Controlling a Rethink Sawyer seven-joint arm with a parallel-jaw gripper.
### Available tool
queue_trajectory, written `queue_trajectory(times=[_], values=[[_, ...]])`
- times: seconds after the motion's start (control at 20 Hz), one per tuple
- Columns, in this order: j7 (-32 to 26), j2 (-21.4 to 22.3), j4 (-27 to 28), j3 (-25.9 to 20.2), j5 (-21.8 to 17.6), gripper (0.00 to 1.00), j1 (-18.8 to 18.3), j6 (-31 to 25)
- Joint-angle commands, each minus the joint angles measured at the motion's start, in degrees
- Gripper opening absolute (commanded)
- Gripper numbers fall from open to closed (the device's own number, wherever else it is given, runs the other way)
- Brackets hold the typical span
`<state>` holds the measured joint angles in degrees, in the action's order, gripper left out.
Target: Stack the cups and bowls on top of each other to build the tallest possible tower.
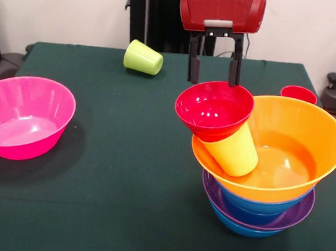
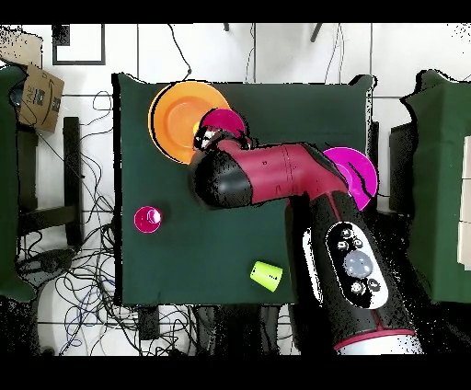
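Observation:
The tower stands at the front right: a blue bowl (image 1: pixel 247 227) lowest, a purple bowl (image 1: pixel 292 215), another blue bowl (image 1: pixel 255 203), then the wide orange bowl (image 1: pixel 307 133). A yellow cup (image 1: pixel 235 153) leans tilted inside the orange bowl, and the small red bowl (image 1: pixel 214 109) sits on it. My gripper (image 1: pixel 214 68) hangs just above the red bowl's far rim, its fingers (image 1: pixel 194 63) apart and holding nothing. In the overhead view the arm hides it, next to the red bowl (image 2: pixel 224 122) and the orange bowl (image 2: pixel 175 120).
A large pink bowl (image 1: pixel 23 117) stands upright at the left; the arm partly covers it in the overhead view (image 2: pixel 359 166). A lime green cup (image 1: pixel 143 58) lies on its side at the far middle. A red cup (image 1: pixel 299 93) stands behind the orange bowl.

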<state>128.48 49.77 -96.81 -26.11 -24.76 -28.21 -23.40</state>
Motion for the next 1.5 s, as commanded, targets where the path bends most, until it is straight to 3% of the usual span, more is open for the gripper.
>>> queue_trajectory(times=[0.05, 0.95, 1.5], values=[[-5.05, -0.76, 0.53, -1.87, 0.28, 1.00, 0.40, -7.45], [-5.74, 3.20, 0.99, -2.24, 3.65, 1.00, 0.77, -12.46], [-4.86, 1.97, 3.96, -2.28, 3.88, 1.00, 2.06, -13.60]])
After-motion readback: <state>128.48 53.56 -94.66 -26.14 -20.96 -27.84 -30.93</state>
